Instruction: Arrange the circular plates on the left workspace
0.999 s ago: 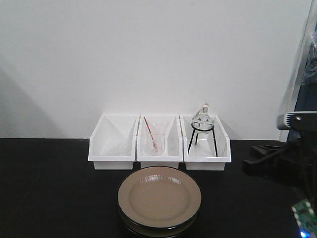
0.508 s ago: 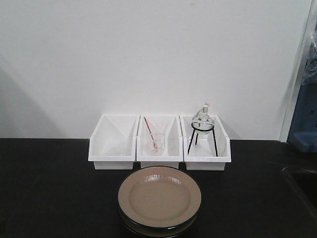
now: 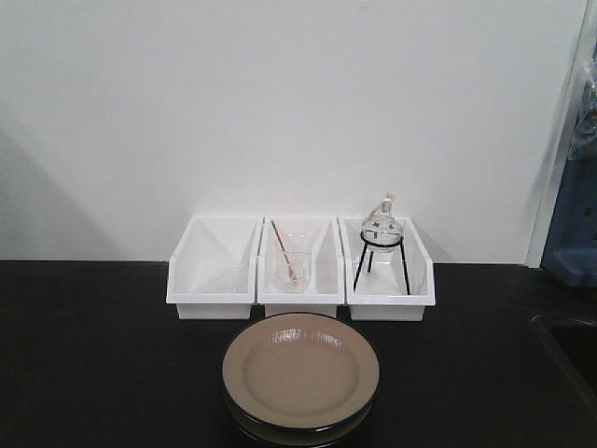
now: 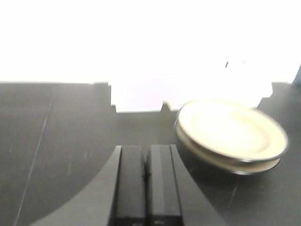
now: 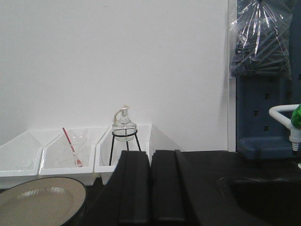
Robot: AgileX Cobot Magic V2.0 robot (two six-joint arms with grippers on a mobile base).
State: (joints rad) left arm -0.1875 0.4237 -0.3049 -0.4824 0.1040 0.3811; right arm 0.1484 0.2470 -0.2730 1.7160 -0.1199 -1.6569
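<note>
Plates (image 3: 300, 376) sit stacked mid-desk (image 3: 93, 373) before three white bins (image 3: 300, 271); my left hand (image 4: 146, 176) and right hand (image 5: 151, 188) are pressed together, empty. Glossy rims risk slipping or lifting doubled.

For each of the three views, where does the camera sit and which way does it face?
Front view: facing the wall across the countertop, onto stacked plates and three bins; no robot visible.
Left wrist: low over the counter, shut left hand foreground, plates right.
Right wrist: low, shut right hand foreground, facing bins, sink right.
All three share the plates.
</note>
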